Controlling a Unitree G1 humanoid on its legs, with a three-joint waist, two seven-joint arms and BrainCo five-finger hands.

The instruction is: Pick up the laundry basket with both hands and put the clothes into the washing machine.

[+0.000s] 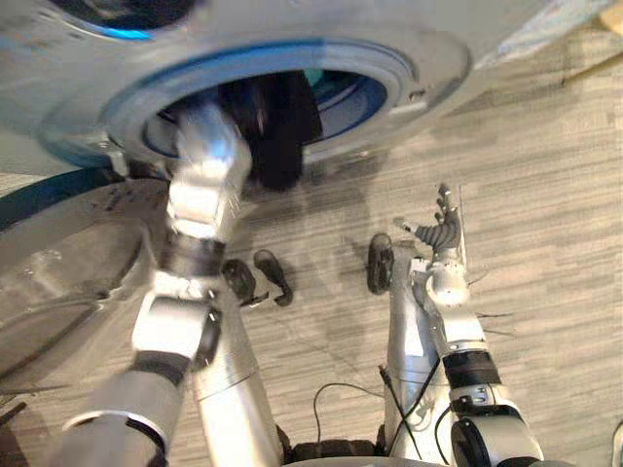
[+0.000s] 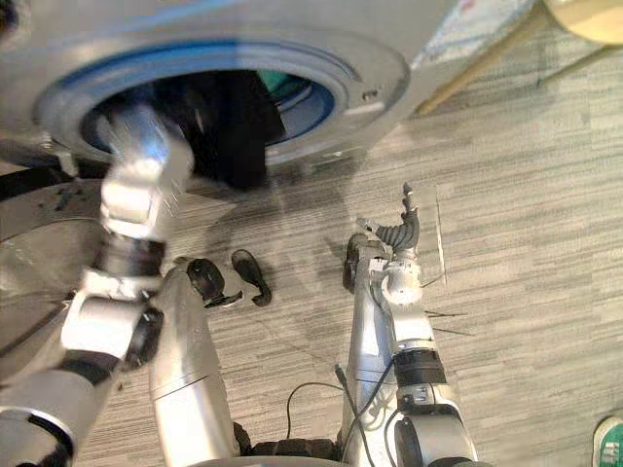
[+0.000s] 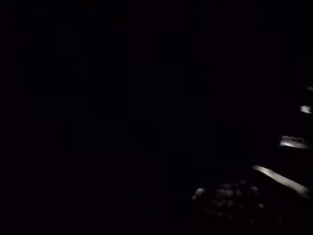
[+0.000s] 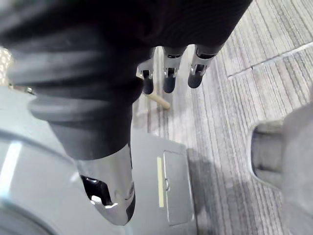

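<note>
Dark cloth [image 1: 282, 126] is hanging at the mouth of the washing machine [image 2: 389, 58], draped from inside the drum down over the lower lip of the blue-ringed opening. Its long axis is running from the drum downward toward the floor [image 1: 545, 195]. A teal scrap [image 1: 316, 78] is showing deeper in the drum behind it. The glass door [image 1: 58, 282] is standing open on my left.

My left arm [image 1: 200, 185] is spanning from the lower left up into the opening, just beside the dark cloth, and my left hand is hidden inside the drum. I cannot tell whether it is holding anything.

My right hand [image 1: 443, 229] is hanging low over the floor, well apart from the opening and to its right. Its fingers [image 4: 168, 81] are relaxed and apart, and it is holding nothing.

I am judging that the clothes are partly loaded and that the hanging cloth is needing a push inward, away from me and up over the lip. My left arm is much the nearer one for that.

The head views are giving me the cloth, the ring and both arms together. The left wrist view is dark with a few pale glints at one edge, which I am reading as the drum's inside. The right wrist view is adding the machine's lower grey panel with a small hatch [image 4: 178, 191].
</note>
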